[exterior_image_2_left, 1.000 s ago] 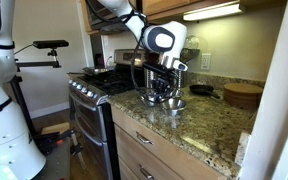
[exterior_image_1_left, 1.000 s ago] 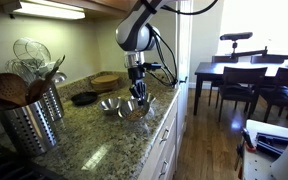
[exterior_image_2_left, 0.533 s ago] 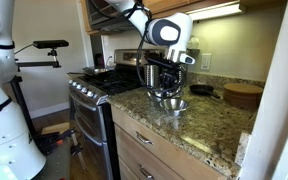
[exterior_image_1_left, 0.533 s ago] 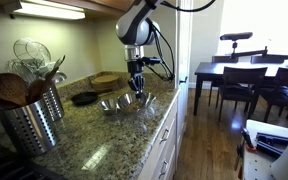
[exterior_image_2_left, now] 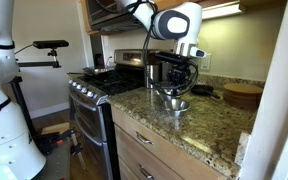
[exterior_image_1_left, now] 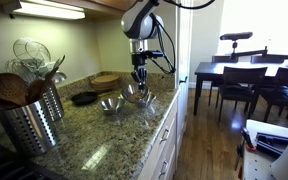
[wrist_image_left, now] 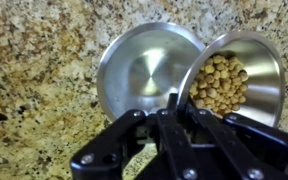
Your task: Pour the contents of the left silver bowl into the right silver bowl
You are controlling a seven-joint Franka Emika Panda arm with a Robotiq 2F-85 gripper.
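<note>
Higher than a second ago, the gripper (exterior_image_1_left: 140, 72) has lifted one steel bowl by its rim and now holds it above the other over the granite counter (exterior_image_1_left: 94, 135). In this exterior view the held bowl is near the counter's right edge, with a smaller steel bowl (exterior_image_1_left: 110, 104) a little to its left. A dark pan (exterior_image_1_left: 84, 98) and a round wooden board (exterior_image_1_left: 106, 79) lie farther back, and a perforated utensil holder (exterior_image_1_left: 36, 118) stands at the near left. In an exterior view from the opposite side, the gripper (exterior_image_2_left: 178, 80) hangs directly over the same bowls (exterior_image_2_left: 174, 103), between the stove (exterior_image_2_left: 89, 85) on the left and the wooden board (exterior_image_2_left: 244, 95) on the far right. In the wrist view the gripper (wrist_image_left: 172, 103) comes in from the near edge with its jaws pressed together and the thin rim of the right bowl between them. The left silver bowl (wrist_image_left: 144, 70) lies empty on the counter (wrist_image_left: 34, 80) just beyond and slightly left of the fingertips, apart from them. The right silver bowl (wrist_image_left: 259, 60) is held up by its rim in the jaws and holds a heap of round tan pieces (wrist_image_left: 222, 85).
</note>
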